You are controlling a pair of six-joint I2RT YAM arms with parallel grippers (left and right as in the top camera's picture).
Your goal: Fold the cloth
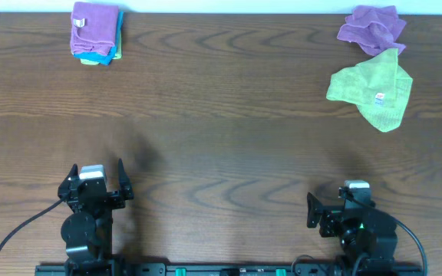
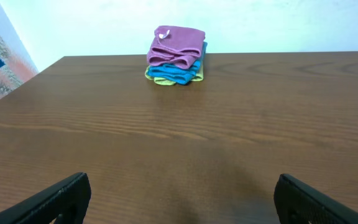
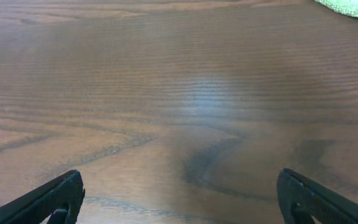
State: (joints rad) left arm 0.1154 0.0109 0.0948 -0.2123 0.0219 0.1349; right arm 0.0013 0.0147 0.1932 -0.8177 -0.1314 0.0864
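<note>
Both parked at near edge: left tool (image 2: 182, 202) spread wide, empty | right tool (image 3: 179, 200) spread wide, empty | green cloth (image 1: 372, 90) rumpled far right on desk (image 1: 221, 130) | best: pinch one corner, drag clear of purple cloth (image 1: 371, 29), flatten first.

a robotics lab bench: a wood-grain worktop (image 1: 221, 146), a black rail (image 1: 206, 270) along its near edge carrying the cabled left arm (image 1: 90, 222) and right arm (image 1: 359, 230), a plain white wall (image 2: 278, 25) behind its far edge.
</note>
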